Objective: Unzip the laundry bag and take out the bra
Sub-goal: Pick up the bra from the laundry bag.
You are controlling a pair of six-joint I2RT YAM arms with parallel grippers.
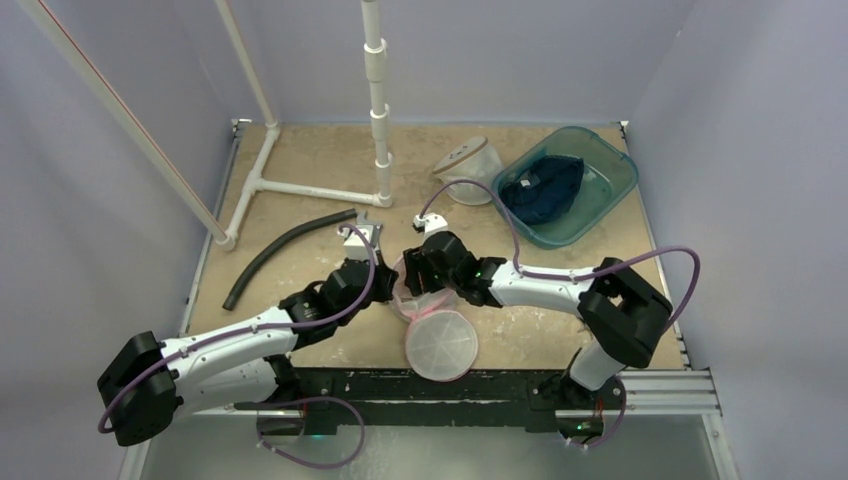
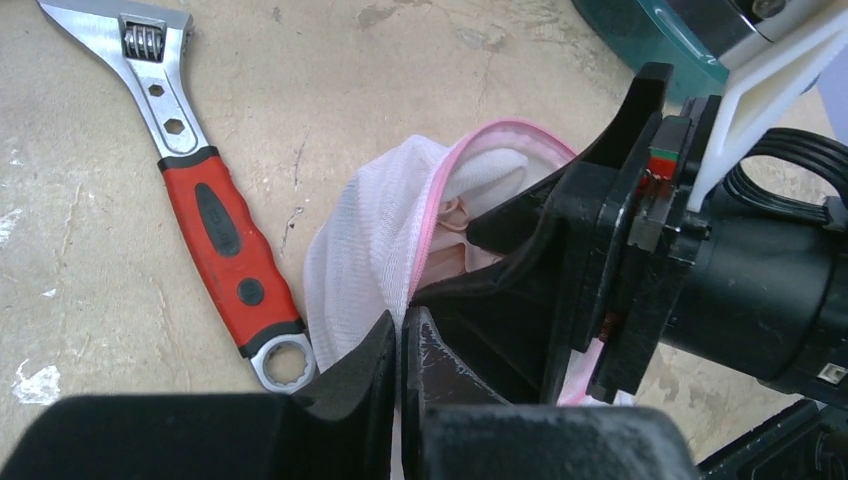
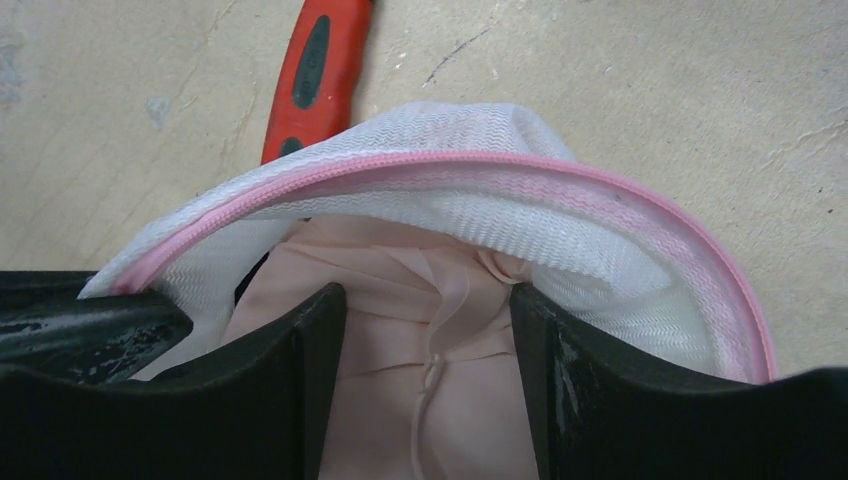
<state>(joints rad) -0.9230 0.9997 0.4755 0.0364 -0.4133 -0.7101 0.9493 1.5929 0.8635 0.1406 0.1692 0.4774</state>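
Note:
The white mesh laundry bag with a pink zipper lies at the table's near middle, its mouth open. A peach bra shows inside it, and also in the left wrist view. My left gripper is shut on the bag's mesh edge beside the zipper. My right gripper is open with its fingers inside the bag's mouth, one on each side of the bra's fabric and strap. In the top view both grippers meet over the bag, the left and the right.
A red-handled wrench lies on the table just left of the bag. A teal tub with dark blue cloth and a clear container stand at the back right. A white pipe frame and a black hose are at the back left.

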